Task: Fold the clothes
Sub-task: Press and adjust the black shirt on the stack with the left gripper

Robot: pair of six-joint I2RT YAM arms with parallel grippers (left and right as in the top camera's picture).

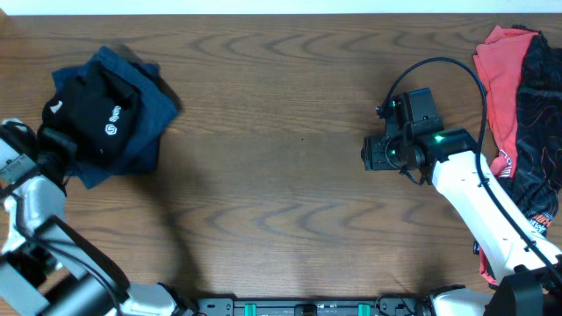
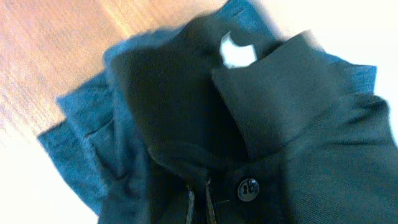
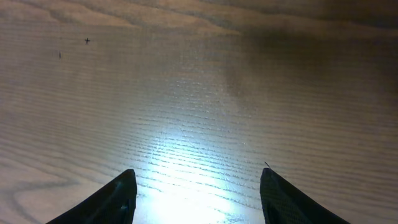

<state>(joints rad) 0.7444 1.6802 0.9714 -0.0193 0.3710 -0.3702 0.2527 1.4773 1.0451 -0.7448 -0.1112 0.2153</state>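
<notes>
A folded black polo shirt [image 1: 97,110] lies on a folded blue garment [image 1: 154,110] at the far left of the table. In the left wrist view the black shirt [image 2: 298,137] fills the frame, with its collar, a white label [image 2: 236,53] and a button [image 2: 247,188], and the blue garment [image 2: 81,130] shows under it. My left gripper [image 1: 54,140] is at the stack's left edge; its fingers [image 2: 200,208] are dark, close together and pressed against the black cloth. My right gripper [image 1: 373,154] is open and empty over bare wood [image 3: 198,186].
A pile of unfolded clothes sits at the right edge: a red garment [image 1: 496,79] and a black patterned one [image 1: 540,132]. The wooden table [image 1: 281,202] stretches between the stack and the pile. The right arm's cable loops above its wrist.
</notes>
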